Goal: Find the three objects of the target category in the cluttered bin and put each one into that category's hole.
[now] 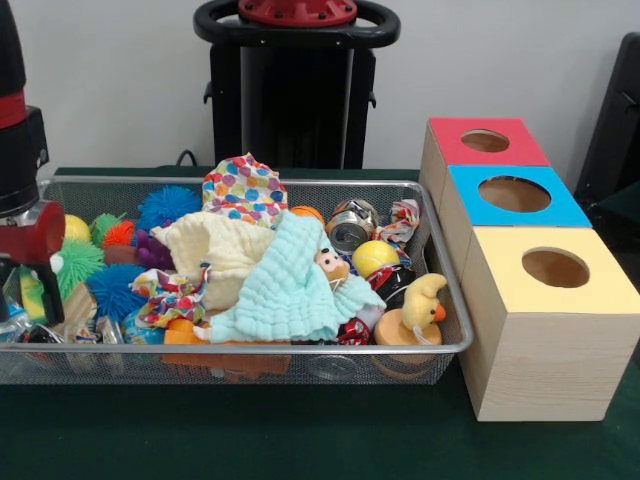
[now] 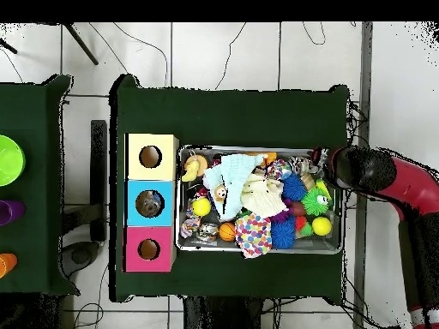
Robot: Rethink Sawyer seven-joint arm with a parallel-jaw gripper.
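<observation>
The red and black arm's gripper [image 1: 30, 290] hangs over the end of the silver wire-mesh bin [image 1: 445, 300] away from the boxes; its fingers are wide apart. The bin on the dark green worktop [image 1: 300, 440] holds a pale mint muslin cloth [image 1: 290, 285], a cream cloth [image 1: 225, 250], spiky rubber balls [image 1: 110, 290], a dented tin can [image 1: 350, 230] and a yellow duck toy [image 1: 422, 300]. Beside it stand 3 wooden boxes with holes: red-topped [image 1: 485, 142], blue-topped [image 1: 515, 195], yellow-topped [image 1: 555, 268].
</observation>
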